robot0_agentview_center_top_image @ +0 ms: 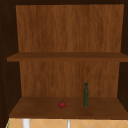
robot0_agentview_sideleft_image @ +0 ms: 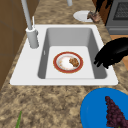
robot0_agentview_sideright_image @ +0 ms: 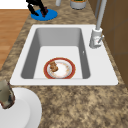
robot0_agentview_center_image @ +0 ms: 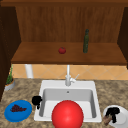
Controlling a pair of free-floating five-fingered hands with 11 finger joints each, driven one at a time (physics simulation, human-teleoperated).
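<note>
Left hand (robot0_agentview_center_image: 37,100) poised over the left rim of the sink (robot0_agentview_center_image: 47,86), fingers curled downward and gripping nothing, just right of the blue plate (robot0_agentview_center_image: 18,110) near the front-left corner of the tabletop (robot0_agentview_center_image: 110,92); same hand seen in the left side view (robot0_agentview_sideleft_image: 112,53) above the basin's front wall. Dark grape cluster (robot0_agentview_center_image: 17,108) lying on the blue plate, apart from the hand. Right hand (robot0_agentview_center_image: 113,112) over the white plate (robot0_agentview_center_image: 121,119) at the front-right corner of the tabletop, fingers just above a brownish object (robot0_agentview_center_image: 107,119) lying on the plate; nature of that object not determinable. Red-rimmed plate (robot0_agentview_sideleft_image: 68,62) flat on the sink floor, a brown food morsel (robot0_agentview_sideleft_image: 74,61) on its front portion. Large red sphere (robot0_agentview_center_image: 67,115) at the front edge of the sink in the front view. Faucet (robot0_agentview_center_image: 68,77) at the rear rim. Red tomato (robot0_agentview_center_image: 62,50) and green bottle (robot0_agentview_center_image: 86,41) upright on the cabinet shelf (robot0_agentview_center_image: 37,55), well apart. Potted plant (robot0_agentview_center_image: 9,82) at the rear-left edge of the tabletop.
</note>
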